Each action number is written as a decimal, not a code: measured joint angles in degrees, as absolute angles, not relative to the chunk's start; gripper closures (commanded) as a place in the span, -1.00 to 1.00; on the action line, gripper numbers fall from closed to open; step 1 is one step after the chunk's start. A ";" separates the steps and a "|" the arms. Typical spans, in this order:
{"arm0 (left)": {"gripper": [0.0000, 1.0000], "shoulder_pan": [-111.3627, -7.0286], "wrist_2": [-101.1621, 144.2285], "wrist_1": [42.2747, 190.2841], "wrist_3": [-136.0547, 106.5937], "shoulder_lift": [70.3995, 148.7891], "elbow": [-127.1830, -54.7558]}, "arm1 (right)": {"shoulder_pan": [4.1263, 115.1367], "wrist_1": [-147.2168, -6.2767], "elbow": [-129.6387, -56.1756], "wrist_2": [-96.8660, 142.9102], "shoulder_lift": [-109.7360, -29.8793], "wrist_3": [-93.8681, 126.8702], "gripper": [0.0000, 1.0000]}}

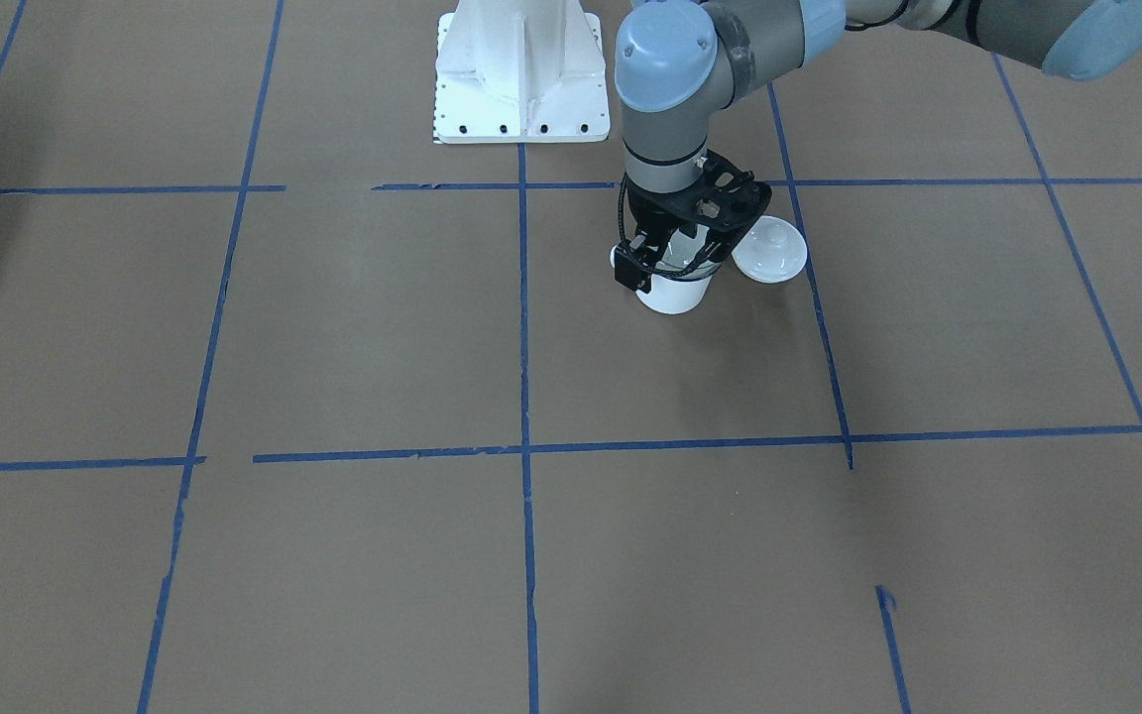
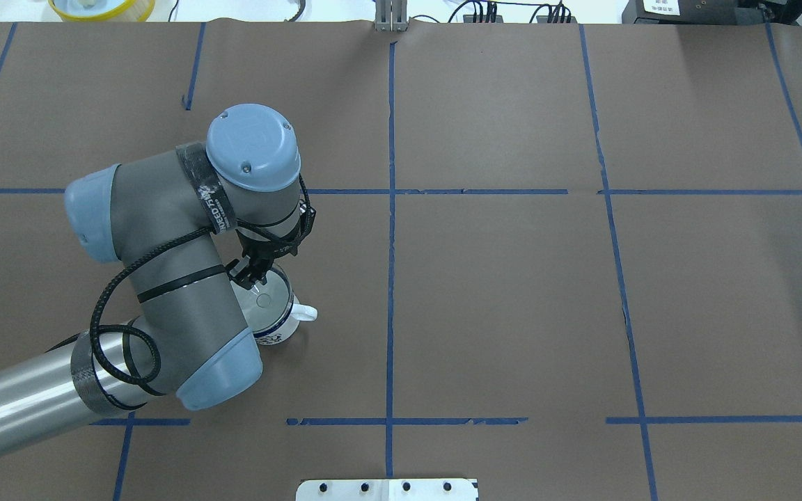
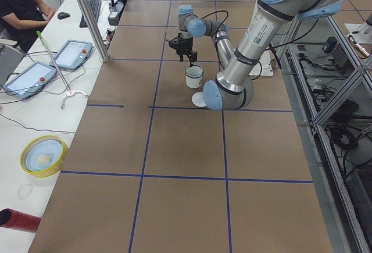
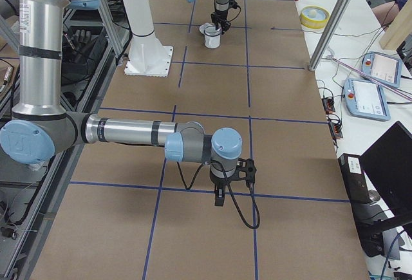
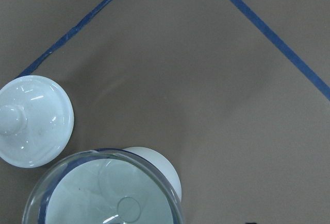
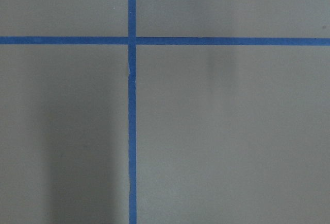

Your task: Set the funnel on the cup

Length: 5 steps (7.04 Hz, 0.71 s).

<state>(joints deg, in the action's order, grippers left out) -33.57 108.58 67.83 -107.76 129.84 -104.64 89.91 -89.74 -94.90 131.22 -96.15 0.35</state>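
Observation:
The white enamel mug [image 2: 277, 332] with a dark blue rim stands on the brown table, its loop handle pointing toward the table's middle. The clear funnel [image 2: 265, 298] sits in the mug's mouth; the left wrist view shows its round rim [image 5: 103, 193] over the mug [image 5: 161, 166]. My left gripper [image 2: 253, 275] points down at the funnel's far rim and is open; in the front view it [image 1: 652, 263] is right over the mug [image 1: 675, 293]. My right gripper [image 4: 219, 197] hangs over bare table far from the mug; it is open.
A white round knobbed lid [image 1: 769, 250] lies on the table right beside the mug, and shows in the left wrist view [image 5: 32, 121]. The white robot base [image 1: 521, 74] stands close behind. Blue tape lines cross the brown paper. A yellow bowl [image 2: 101, 7] sits past the far edge.

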 measured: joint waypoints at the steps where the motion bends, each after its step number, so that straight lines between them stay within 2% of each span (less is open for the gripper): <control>1: -1.00 -34.96 108.58 67.05 -103.43 128.63 -107.81 | 89.91 -89.74 -94.90 131.22 -96.15 0.35 -1.00; 3: -1.00 -39.22 108.87 66.62 -94.66 124.58 -116.64 | 89.91 -89.74 -94.88 131.22 -96.15 0.35 -1.00; 5: -1.00 -44.91 110.01 66.76 -83.70 121.77 -121.48 | 89.91 -89.74 -94.88 131.22 -96.15 0.35 -1.00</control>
<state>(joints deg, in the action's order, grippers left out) -44.91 110.01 66.76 -83.70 121.77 -121.48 89.91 -89.74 -94.88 131.22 -96.15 0.35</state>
